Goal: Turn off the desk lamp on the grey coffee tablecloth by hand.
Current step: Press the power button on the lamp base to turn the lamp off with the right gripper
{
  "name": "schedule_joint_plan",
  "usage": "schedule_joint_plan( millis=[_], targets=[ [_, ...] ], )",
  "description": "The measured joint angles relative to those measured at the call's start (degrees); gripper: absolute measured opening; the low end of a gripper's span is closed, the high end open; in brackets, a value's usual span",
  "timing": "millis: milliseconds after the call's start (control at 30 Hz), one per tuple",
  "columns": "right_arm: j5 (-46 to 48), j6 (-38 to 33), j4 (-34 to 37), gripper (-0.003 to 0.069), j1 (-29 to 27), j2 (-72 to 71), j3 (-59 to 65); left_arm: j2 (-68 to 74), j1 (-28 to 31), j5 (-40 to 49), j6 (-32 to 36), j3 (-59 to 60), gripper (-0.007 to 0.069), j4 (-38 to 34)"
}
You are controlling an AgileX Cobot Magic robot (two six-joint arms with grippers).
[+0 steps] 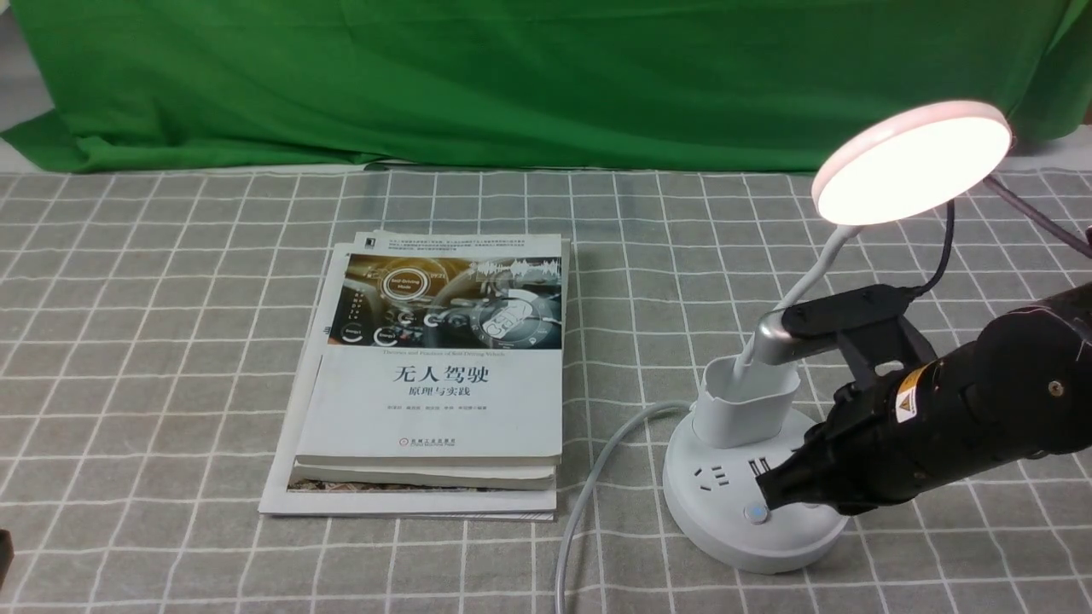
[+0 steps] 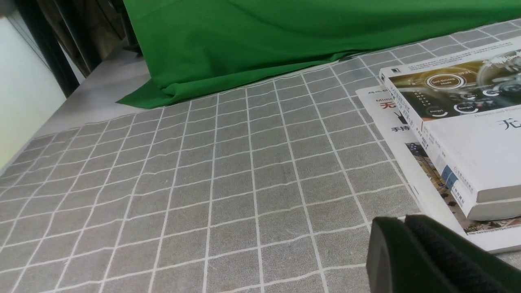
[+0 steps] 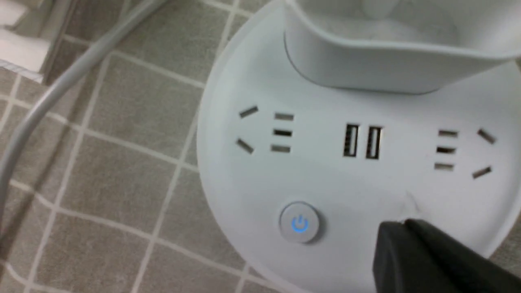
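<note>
The white desk lamp stands at the right on the grey coffee tablecloth. Its disc head is lit. Its round base carries sockets, a cup holder and a button with a blue glowing power sign. My right gripper, the black hand with the yellow sticker, is shut, and its tip rests over the base just beside that button. In the right wrist view the gripper sits a little to the side of the button; only one button shows. My left gripper is shut and empty, well above the cloth.
A stack of books lies in the middle of the cloth, also in the left wrist view. The lamp's grey cable runs from the base toward the front edge. A plain green cloth hangs at the back.
</note>
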Motion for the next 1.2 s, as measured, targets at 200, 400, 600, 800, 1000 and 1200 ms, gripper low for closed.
schedule_joint_plan(
  millis=[200, 400, 600, 800, 1000, 1200],
  targets=[
    [-1.32, -1.71, -2.59, 0.0046, 0.0, 1.96, 0.0, 0.0, 0.0, 0.0, 0.0, 0.0, 0.002, 0.0],
    [-2.13, -1.96, -3.88, 0.0048, 0.0, 2.83, 0.0, 0.0, 0.0, 0.0, 0.01, 0.0, 0.002, 0.0],
    [-2.19, -2.03, -4.0, 0.0048, 0.0, 4.1, -0.32, 0.0, 0.0, 0.0, 0.01, 0.0, 0.002, 0.0],
    [-2.49, -2.08, -4.11, 0.0052, 0.0, 4.82, -0.66, 0.0, 0.0, 0.0, 0.01, 0.0, 0.002, 0.0],
    [-3.36, -1.87, -4.11, 0.0057, 0.0, 4.82, -0.66, 0.0, 0.0, 0.0, 0.01, 0.0, 0.002, 0.0],
    [-5.97, -1.69, -4.11, 0.0057, 0.0, 3.86, -0.3, 0.0, 0.0, 0.0, 0.01, 0.0, 0.002, 0.0]
  ],
)
